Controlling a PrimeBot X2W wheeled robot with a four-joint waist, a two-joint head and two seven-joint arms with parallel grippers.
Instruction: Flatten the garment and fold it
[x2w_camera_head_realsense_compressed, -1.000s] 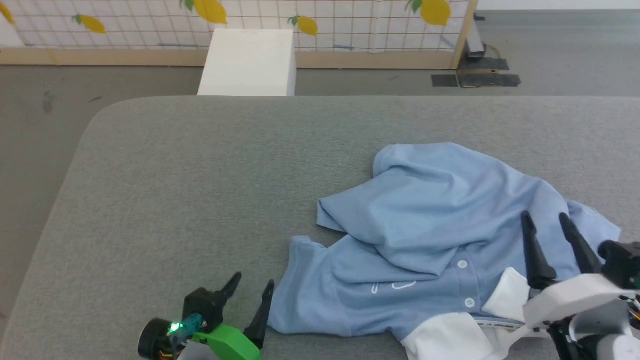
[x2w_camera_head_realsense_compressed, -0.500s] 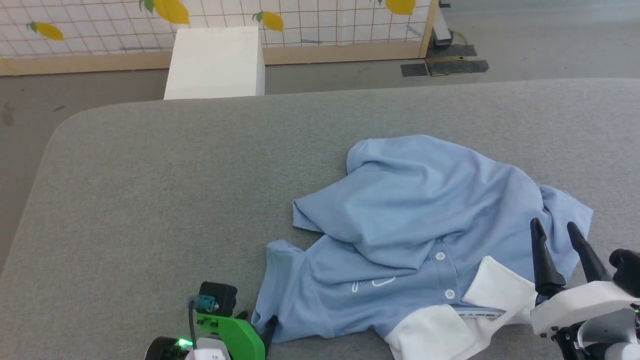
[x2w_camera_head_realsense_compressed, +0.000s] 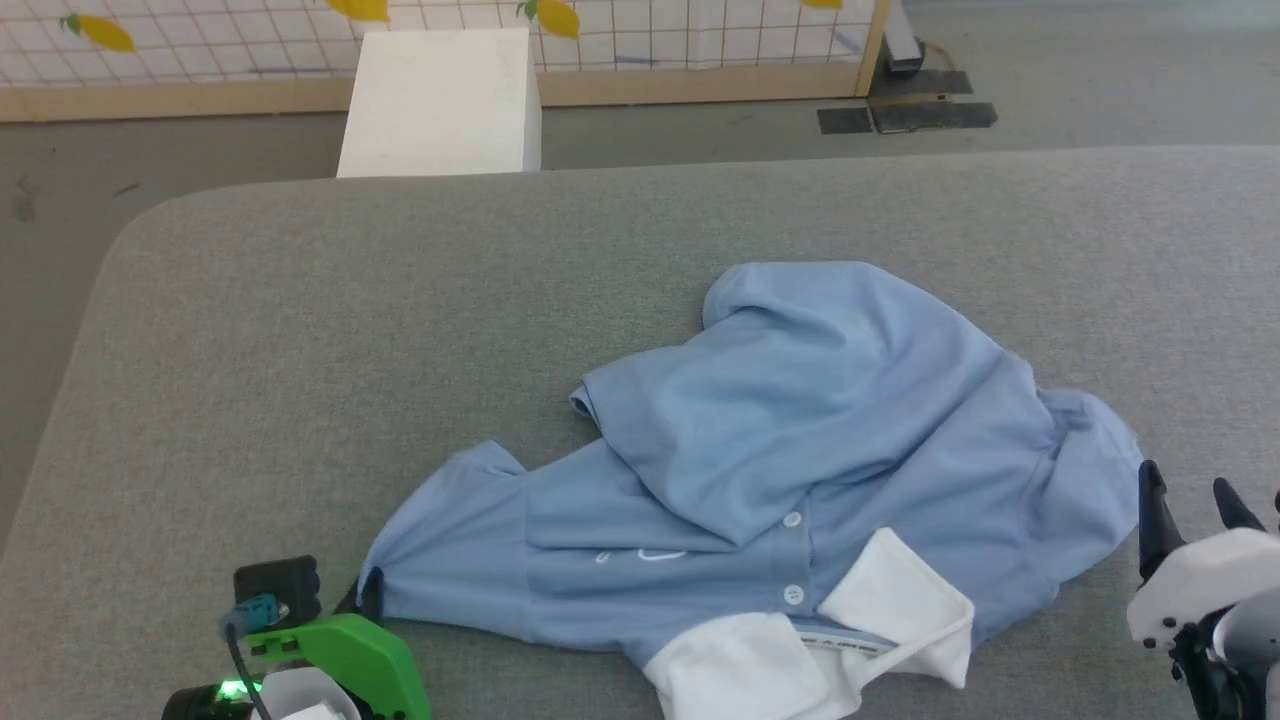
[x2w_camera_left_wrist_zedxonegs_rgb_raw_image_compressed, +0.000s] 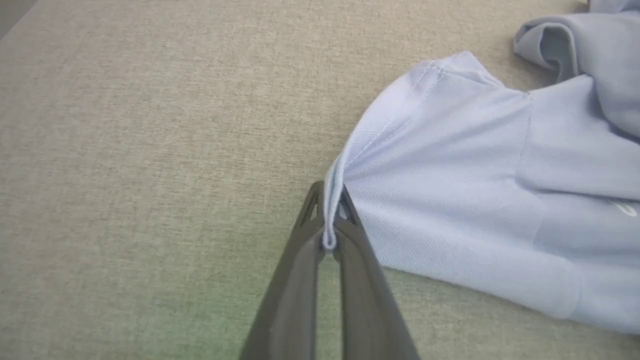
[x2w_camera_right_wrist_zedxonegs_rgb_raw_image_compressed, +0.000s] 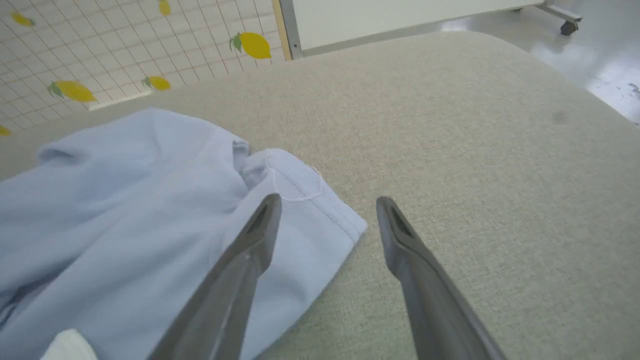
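Garment (x2w_camera_head_realsense_compressed: 800, 450) lies crumpled; we judge flattening underway, left gripper (x2w_camera_left_wrist_zedxonegs_rgb_raw_image_compressed: 329, 201) jaws pinching a hem, right gripper (x2w_camera_right_wrist_zedxonegs_rgb_raw_image_compressed: 329, 200) jaws wide, needing the opposite hem.

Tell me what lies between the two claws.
In the head view, the garment spans it: left claw pinches its sleeve edge, right claw open by its opposite corner.

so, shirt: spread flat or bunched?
Bunched: the polo shirt has a flap folded over its buttoned front; left pincer grips a sleeve edge, right pincer open.
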